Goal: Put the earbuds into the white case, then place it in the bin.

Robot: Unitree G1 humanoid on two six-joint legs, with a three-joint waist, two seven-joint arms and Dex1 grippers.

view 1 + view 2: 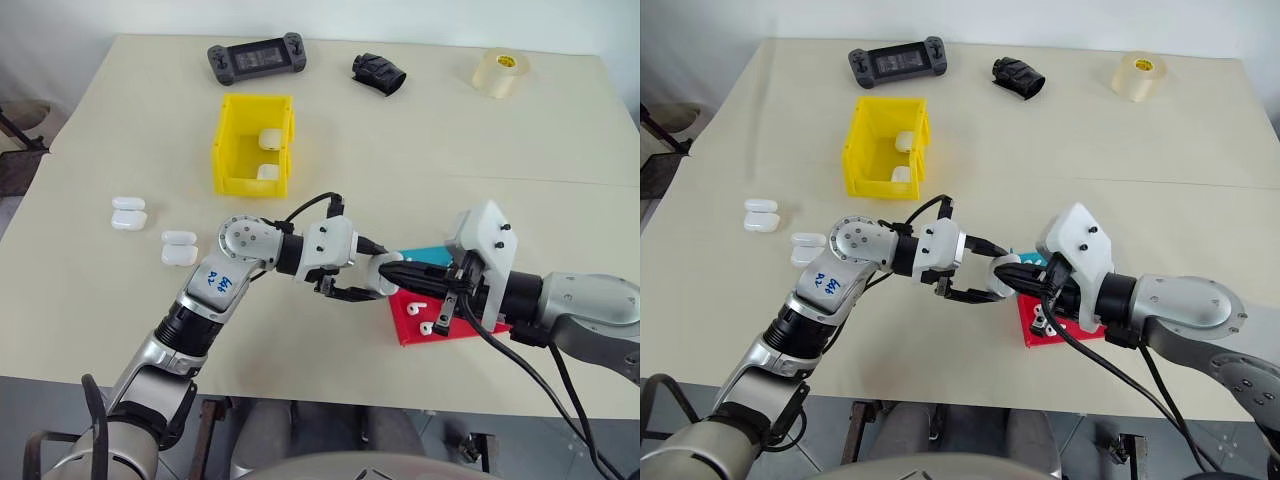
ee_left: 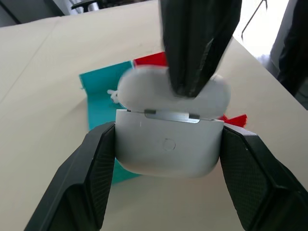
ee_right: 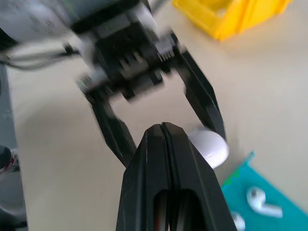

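My left gripper (image 1: 372,285) is shut on the white case (image 2: 168,149), gripping its two sides a little above the table, in front of the trays. The case's hinge side faces the left wrist camera. My right gripper (image 3: 163,129) is shut, and its joined fingertips (image 2: 190,82) press on the case's lid. Two earbuds (image 1: 416,308) lie on the red tray (image 1: 405,335), and more earbuds (image 3: 260,202) lie on the teal tray (image 2: 101,91). The yellow bin (image 1: 240,180) stands further back to the left, with two white cases (image 1: 272,140) inside.
Two spare white cases (image 1: 129,213) (image 1: 179,247) lie on the table at the left. At the far edge are a game controller (image 1: 256,58), a black object (image 1: 379,72) and a tape roll (image 1: 501,72).
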